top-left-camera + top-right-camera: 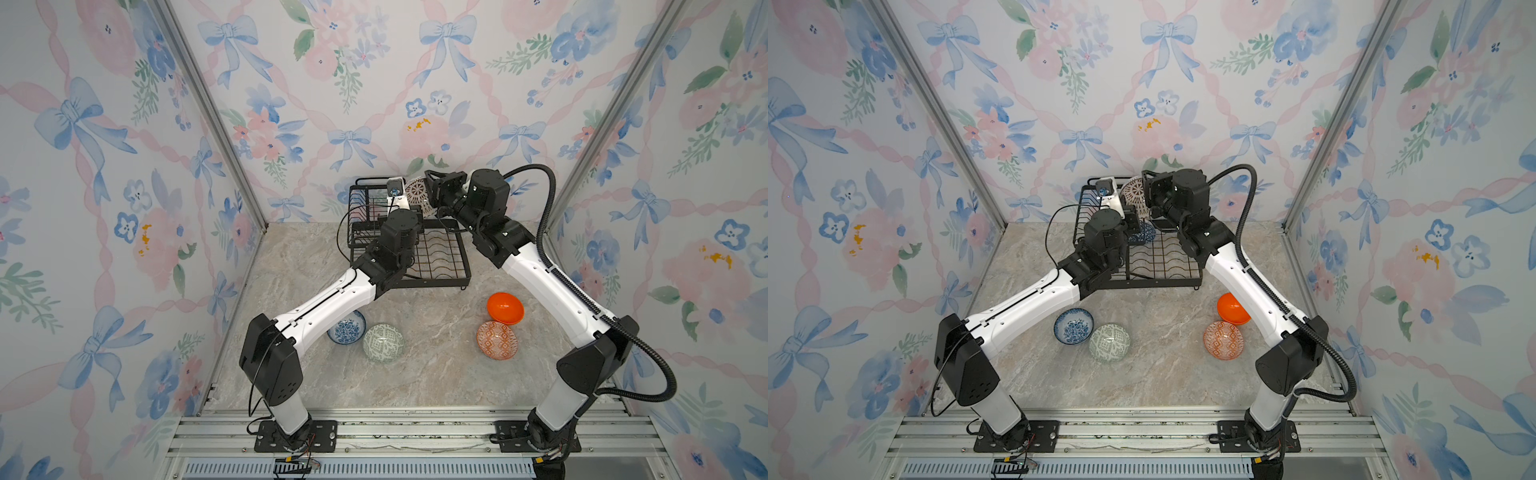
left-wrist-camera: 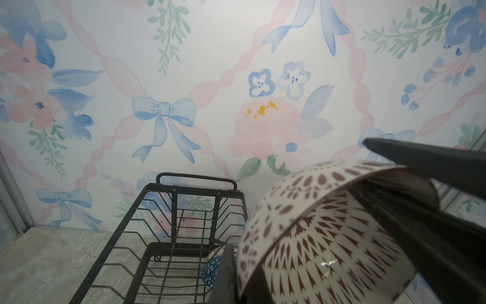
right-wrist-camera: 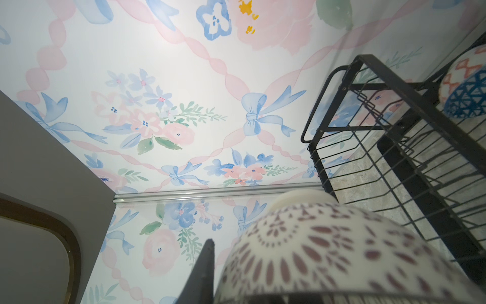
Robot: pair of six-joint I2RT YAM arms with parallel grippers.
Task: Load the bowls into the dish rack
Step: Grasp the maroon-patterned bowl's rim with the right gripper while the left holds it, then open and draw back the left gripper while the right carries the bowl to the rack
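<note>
A cream bowl with a maroon pattern hangs tilted above the back of the black wire dish rack, between both grippers. My left gripper is shut on its rim, with one finger against the outer wall. From the right, my right gripper is closing on the opposite rim; in the left wrist view one of its fingers lies over that rim. A dark-blue geometric bowl sits in the rack. On the table stand the blue-white floral bowl, the green-white bowl, the orange-white bowl and the plain orange bowl.
The rack's raised slotted basket and handle loop stand close to the flowered back wall. On the dark-blue bowl the right wrist view shows an orange-white pattern too. Aluminium rails run along the front edge.
</note>
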